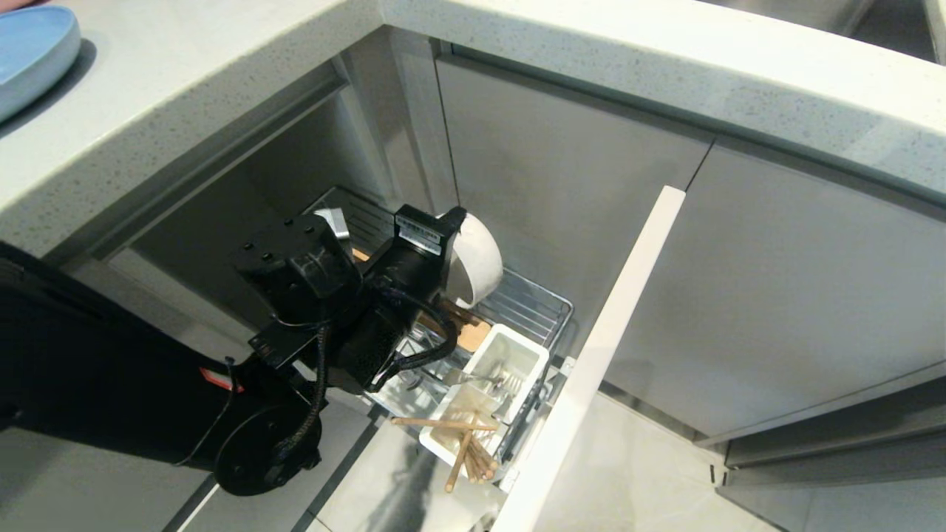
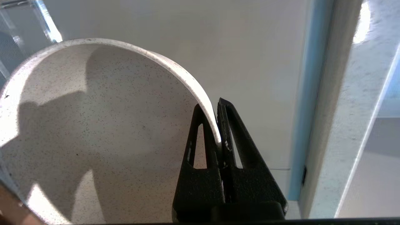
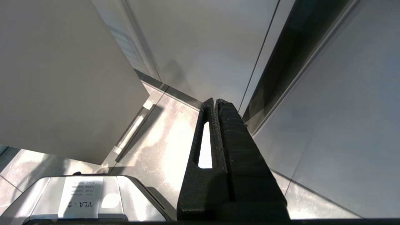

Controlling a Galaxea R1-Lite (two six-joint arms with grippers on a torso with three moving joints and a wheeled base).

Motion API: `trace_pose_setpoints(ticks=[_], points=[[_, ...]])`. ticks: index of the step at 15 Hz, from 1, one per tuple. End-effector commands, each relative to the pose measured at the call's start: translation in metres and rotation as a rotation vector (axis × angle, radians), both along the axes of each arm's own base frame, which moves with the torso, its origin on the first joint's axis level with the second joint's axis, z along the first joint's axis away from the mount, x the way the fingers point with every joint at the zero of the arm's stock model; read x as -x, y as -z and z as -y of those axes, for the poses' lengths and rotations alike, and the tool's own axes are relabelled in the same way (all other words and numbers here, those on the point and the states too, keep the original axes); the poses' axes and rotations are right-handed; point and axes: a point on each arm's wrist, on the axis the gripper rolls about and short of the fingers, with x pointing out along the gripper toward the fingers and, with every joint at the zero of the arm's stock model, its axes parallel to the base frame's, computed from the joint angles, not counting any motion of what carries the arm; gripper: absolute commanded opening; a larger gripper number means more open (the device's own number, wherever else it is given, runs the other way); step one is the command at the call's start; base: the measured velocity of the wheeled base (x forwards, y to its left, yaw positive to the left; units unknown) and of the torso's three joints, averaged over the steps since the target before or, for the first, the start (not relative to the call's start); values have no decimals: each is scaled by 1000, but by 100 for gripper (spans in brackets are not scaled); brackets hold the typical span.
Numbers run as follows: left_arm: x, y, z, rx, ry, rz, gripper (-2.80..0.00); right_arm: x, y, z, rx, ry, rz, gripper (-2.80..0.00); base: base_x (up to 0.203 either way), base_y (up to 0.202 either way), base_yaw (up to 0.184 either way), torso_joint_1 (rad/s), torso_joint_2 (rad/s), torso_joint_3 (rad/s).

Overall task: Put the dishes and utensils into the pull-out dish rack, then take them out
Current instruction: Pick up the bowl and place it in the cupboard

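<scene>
My left gripper [image 1: 452, 220] is shut on the rim of the small white bowl [image 1: 479, 262], which it holds tilted on edge over the pull-out dish rack [image 1: 533, 304]. In the left wrist view one finger is inside the speckled bowl [image 2: 93, 125] and the other outside, with the gripper [image 2: 211, 105] pinching the rim. The light-wood chopsticks [image 1: 465, 443] and silver cutlery [image 1: 484, 378] lie in the rack's white utensil cup [image 1: 533, 353]. The light-blue plate [image 1: 29, 52] rests on the countertop at the far left. My right gripper [image 3: 215, 101] is shut and empty, parked over the floor.
The rack's tall pale front panel [image 1: 613, 332] stands to the right of the basket. The grey speckled countertop [image 1: 185, 81] overhangs the open cabinet. Closed grey cabinet doors [image 1: 776, 295] line the right side. A wooden strip [image 1: 473, 336] shows under the bowl.
</scene>
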Motion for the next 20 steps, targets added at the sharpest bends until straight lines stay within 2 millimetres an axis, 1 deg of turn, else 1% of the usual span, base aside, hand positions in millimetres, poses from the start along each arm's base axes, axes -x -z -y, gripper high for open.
trace_pose_setpoints(ticks=[1, 4, 10, 14, 20], points=[[-4, 4, -1, 12, 0, 7, -280, 0, 0, 0, 1, -1, 3, -280, 0, 0, 0, 0, 0, 0], [-6, 5, 1, 37, 12, 39, -280, 0, 0, 0, -1, -1, 3, -280, 0, 0, 0, 0, 0, 0], [-15, 16, 5, 66, 31, 47, -280, 0, 0, 0, -1, -1, 3, -280, 0, 0, 0, 0, 0, 0], [-20, 26, 9, 64, 42, 34, -280, 0, 0, 0, 0, 0, 2, -280, 0, 0, 0, 0, 0, 0], [-28, 38, 9, 74, 45, -6, -280, 0, 0, 0, -1, 0, 2, -280, 0, 0, 0, 0, 0, 0]])
